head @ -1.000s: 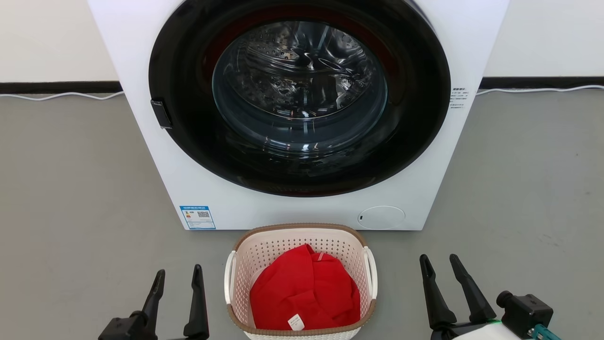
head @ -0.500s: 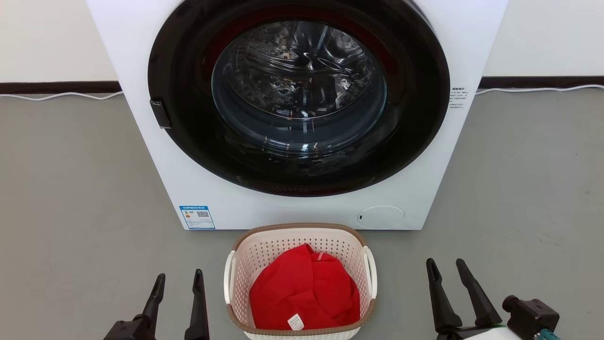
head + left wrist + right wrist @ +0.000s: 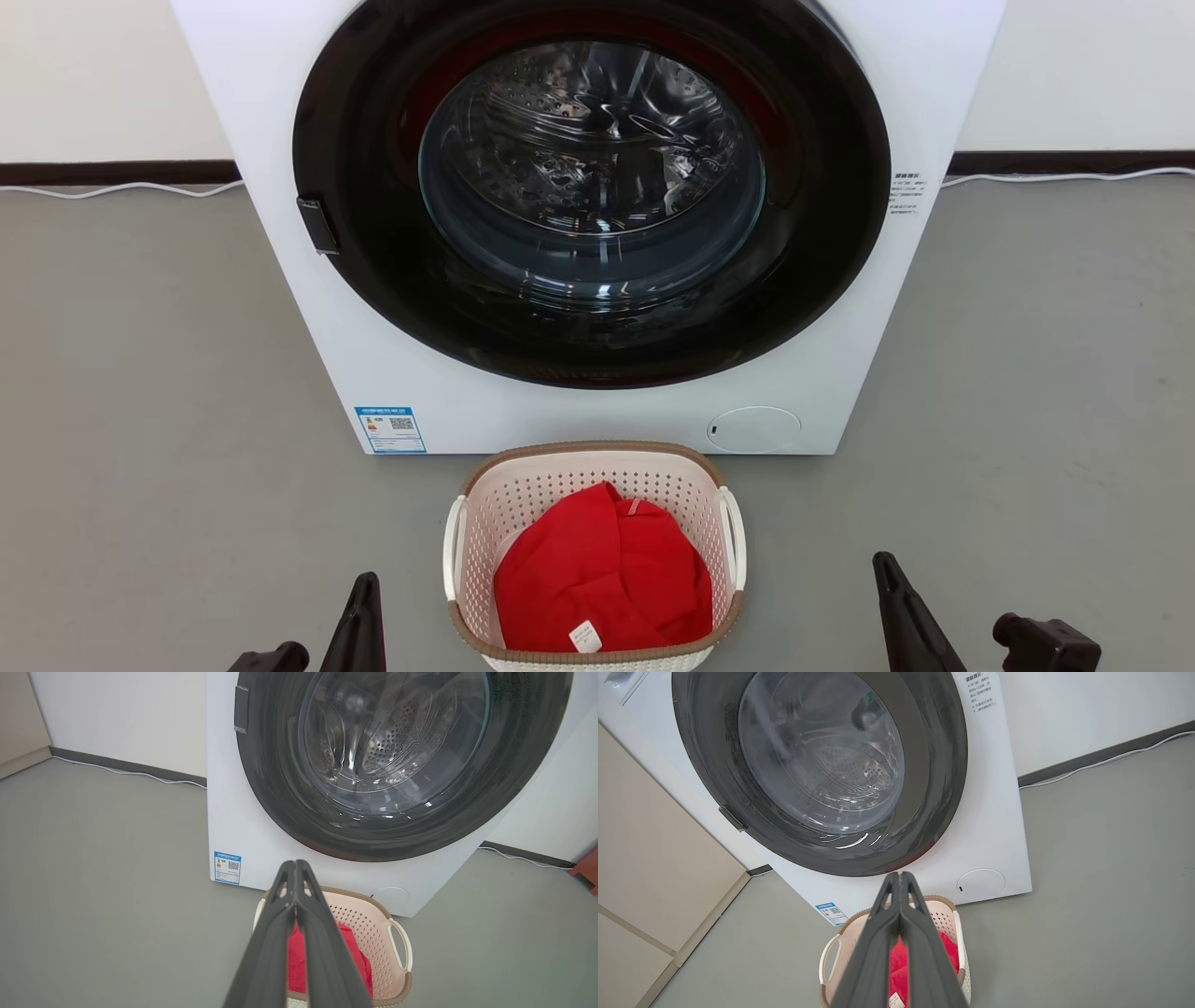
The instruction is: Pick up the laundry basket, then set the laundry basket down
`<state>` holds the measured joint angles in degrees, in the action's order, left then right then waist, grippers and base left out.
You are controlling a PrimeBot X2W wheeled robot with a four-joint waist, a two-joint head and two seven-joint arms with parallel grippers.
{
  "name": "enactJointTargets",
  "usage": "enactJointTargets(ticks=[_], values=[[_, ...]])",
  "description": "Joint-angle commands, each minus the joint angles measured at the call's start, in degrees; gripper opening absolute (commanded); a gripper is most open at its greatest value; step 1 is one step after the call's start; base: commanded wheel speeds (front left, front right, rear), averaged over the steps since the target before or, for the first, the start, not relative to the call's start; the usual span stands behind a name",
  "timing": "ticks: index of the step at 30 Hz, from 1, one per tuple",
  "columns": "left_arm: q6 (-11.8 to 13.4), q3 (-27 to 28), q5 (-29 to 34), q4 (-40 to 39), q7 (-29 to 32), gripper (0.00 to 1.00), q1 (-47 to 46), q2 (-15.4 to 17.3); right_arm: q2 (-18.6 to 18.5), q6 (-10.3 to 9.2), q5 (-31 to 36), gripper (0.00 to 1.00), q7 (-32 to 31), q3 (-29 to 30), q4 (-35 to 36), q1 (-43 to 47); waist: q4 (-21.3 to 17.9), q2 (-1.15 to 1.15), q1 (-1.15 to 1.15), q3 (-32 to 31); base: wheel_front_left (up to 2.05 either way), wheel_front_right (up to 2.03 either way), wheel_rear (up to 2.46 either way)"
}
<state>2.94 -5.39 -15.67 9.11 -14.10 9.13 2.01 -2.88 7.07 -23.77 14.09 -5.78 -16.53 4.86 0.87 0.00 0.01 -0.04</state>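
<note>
Now left gripper (image 3: 295, 864) and right gripper (image 3: 900, 875) clenched empty, formerly spread; laundry basket (image 3: 523, 504) unmoved.

The cream-white perforated plastic basket (image 3: 546, 490) with a brown woven-look rim and two white side handles stands upright at the bottom centre of the frame. A red cloth (image 3: 597, 569) lies inside it.
</note>
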Motion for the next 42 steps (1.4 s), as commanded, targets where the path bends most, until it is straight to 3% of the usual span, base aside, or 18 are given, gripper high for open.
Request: enactJointTargets(ticks=[1,6,42], values=[[-0.5,0.4,-2.3,-1.3,0.4,0.0,-0.7,0.3,-0.2,0.02,-2.0,0.0,-0.6,0.3,1.5,-1.1,0.0,0.0,0.12,-0.1,0.0,0.0,0.0],[-0.9,0.7,-5.6,-1.0,1.1,0.0,-1.3,0.4,-0.4,0.04,-5.0,0.0,-1.2,0.5,1.5,-1.6,-0.1,0.0,0.0,0.0,0.0,0.0,0.0],[-4.0,3.3,-28.9,1.0,6.4,0.0,-5.8,1.3,-1.1,0.16,-26.2,0.0,-6.4,3.0,1.8,-4.5,-0.3,0.0,-0.01,0.1,0.0,0.0,0.0]])
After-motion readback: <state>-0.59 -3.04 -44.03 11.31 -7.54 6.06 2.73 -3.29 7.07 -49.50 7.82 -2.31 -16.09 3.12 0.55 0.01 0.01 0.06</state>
